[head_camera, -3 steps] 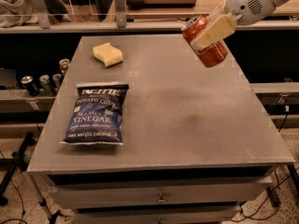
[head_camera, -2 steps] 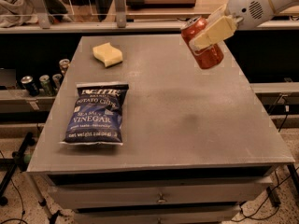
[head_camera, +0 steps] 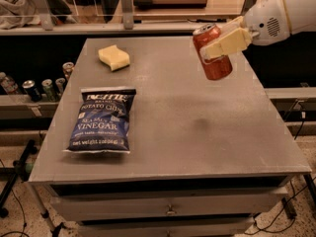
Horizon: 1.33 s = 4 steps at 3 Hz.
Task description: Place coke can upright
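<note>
The coke can [head_camera: 213,58] is a small red can with a silver top. It hangs in the air above the far right part of the grey table [head_camera: 197,132], tilted slightly with its top to the upper left. My gripper [head_camera: 217,44] comes in from the upper right on a white arm and is shut on the can's upper half. One cream finger [head_camera: 228,42] lies across the can's front; the other is hidden behind it.
A blue vinegar chip bag [head_camera: 101,120] lies flat at the table's left front. A yellow sponge [head_camera: 114,57] sits at the far left. Several dark cans [head_camera: 42,85] stand on a lower shelf left of the table. Drawers run below the front edge.
The can in my gripper has turned closer to upright, its top less tilted than before. Its place above the table is about the same.
</note>
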Available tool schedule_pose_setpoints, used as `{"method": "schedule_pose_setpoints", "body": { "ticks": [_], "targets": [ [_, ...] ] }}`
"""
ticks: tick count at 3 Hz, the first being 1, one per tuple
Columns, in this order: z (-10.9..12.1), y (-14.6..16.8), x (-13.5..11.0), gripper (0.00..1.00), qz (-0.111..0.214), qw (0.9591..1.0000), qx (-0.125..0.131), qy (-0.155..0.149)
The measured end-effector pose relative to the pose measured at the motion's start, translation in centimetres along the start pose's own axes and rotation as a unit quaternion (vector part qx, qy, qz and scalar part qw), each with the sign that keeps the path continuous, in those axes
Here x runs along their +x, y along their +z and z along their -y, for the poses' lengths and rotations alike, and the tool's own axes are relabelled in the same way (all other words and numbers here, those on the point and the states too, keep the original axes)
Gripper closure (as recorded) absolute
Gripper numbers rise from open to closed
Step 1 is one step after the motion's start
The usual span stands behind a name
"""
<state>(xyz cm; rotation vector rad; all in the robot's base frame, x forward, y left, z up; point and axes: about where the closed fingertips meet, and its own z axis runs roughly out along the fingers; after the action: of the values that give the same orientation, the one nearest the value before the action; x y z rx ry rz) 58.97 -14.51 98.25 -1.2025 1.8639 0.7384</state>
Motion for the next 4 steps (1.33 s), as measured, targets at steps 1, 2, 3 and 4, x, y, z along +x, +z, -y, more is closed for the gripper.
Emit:
{"method": "schedule_pose_setpoints", "body": {
  "ticks": [1,2,3,4],
  "targets": [
    [-0.3,0.7,1.2,1.00,0.028,0.9996,0.001,0.008],
    [-0.2,1.5,2.3,1.00,0.049,0.9988,0.000,0.009],
    [0.3,2.1,3.2,1.00,0.065,0.9979,-0.005,0.004],
    [0.9,2.4,3.8,1.00,0.080,0.9968,-0.009,-0.004]
  ]
}}
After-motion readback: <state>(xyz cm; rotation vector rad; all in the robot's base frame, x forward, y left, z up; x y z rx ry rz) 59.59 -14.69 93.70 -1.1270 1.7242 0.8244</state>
